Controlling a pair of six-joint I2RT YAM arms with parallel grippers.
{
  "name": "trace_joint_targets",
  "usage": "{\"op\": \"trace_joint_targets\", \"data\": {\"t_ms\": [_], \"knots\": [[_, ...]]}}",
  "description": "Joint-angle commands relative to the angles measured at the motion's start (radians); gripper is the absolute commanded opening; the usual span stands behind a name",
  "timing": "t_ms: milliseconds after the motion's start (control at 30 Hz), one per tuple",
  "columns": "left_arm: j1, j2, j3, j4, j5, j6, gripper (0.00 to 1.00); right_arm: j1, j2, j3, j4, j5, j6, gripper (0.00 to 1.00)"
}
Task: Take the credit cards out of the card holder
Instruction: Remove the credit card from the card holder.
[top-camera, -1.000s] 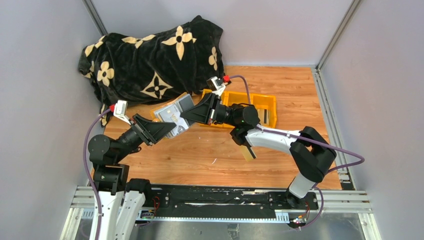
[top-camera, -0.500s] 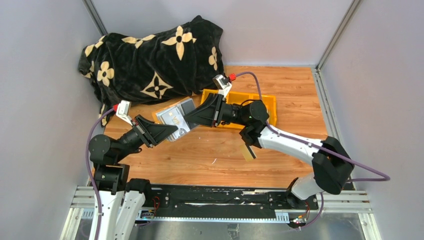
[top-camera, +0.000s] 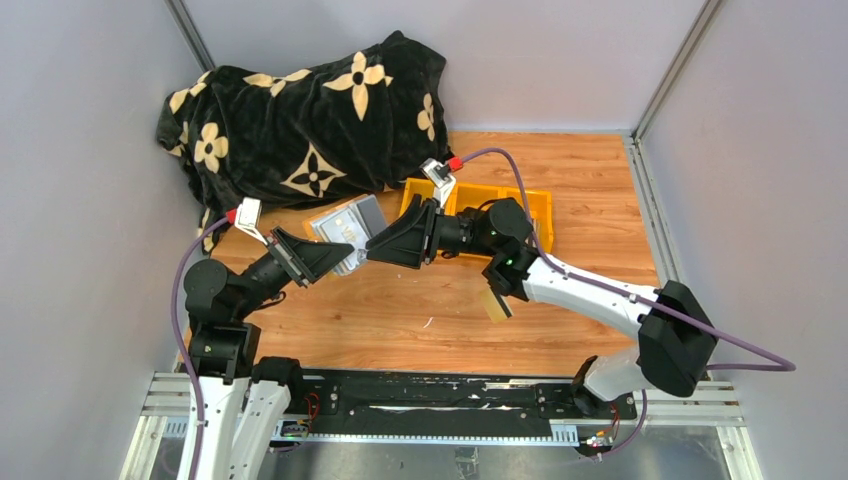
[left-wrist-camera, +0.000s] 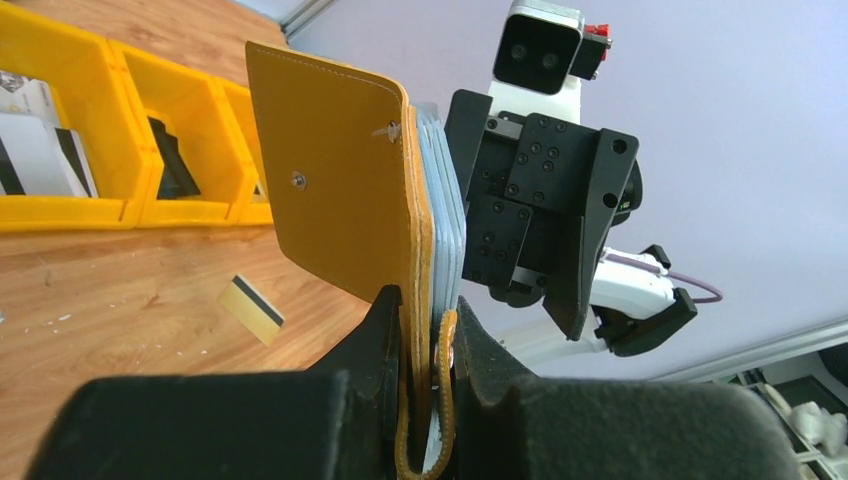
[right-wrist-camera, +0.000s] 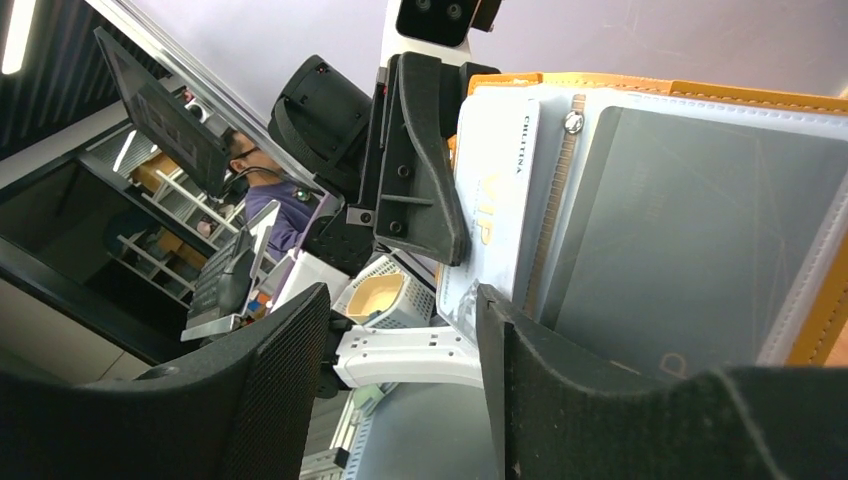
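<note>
The left gripper (left-wrist-camera: 425, 325) is clamped on the lower edge of the card holder (left-wrist-camera: 340, 200), which stands upright in the air above its fingers. Facing it, the right gripper (right-wrist-camera: 400, 295) has its fingers apart on nothing, just short of the clear pockets. A pale credit card (right-wrist-camera: 495, 190) sits pocketed just past one fingertip. A tan-gold card (top-camera: 495, 305) lies on the table (top-camera: 400, 320) under the right arm

Card holder (left-wrist-camera: 340, 190) open, upright; gold credit card (left-wrist-camera: 252, 308) flat, apart.
</note>
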Motion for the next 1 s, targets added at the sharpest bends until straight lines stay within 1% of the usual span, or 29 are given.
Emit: {"op": "trace_joint_targets", "data": {"t_ms": [0, 133, 200, 433, 667, 833, 867, 967], "knots": [[0.001, -0.002, 0.054, 0.069, 0.028, -0.009, 0.0, -0.026, -0.049, 0.017, -0.077, -0.014, -0.051, 0.6], [0.0, 0.0, 0.057, 0.083, 0.039, -0.017, 0.0, -0.067, -0.083, 0.048, -0.118, -0.045, -0.054, 0.6], [0.001, 0.001, 0.06, 0.089, 0.044, -0.022, 0.0, -0.07, -0.077, 0.068, -0.13, -0.047, -0.058, 0.56], [0.001, 0.001, 0.068, 0.086, 0.045, -0.021, 0.0, -0.052, 0.019, 0.078, 0.042, -0.077, 0.076, 0.46], [0.001, -0.003, 0.059, 0.081, 0.035, -0.018, 0.0, -0.014, 0.063, 0.089, 0.078, -0.071, 0.097, 0.42], [0.001, -0.005, 0.052, 0.059, 0.006, 0.001, 0.0, 0.003, 0.082, 0.094, 0.107, -0.037, 0.105, 0.39], [0.001, -0.004, 0.05, 0.056, -0.002, 0.005, 0.0, 0.007, 0.086, 0.098, 0.112, -0.026, 0.102, 0.37], [0.001, -0.004, 0.041, 0.058, -0.011, 0.005, 0.0, 0.021, 0.1, 0.106, 0.09, 0.018, 0.075, 0.24]]}}
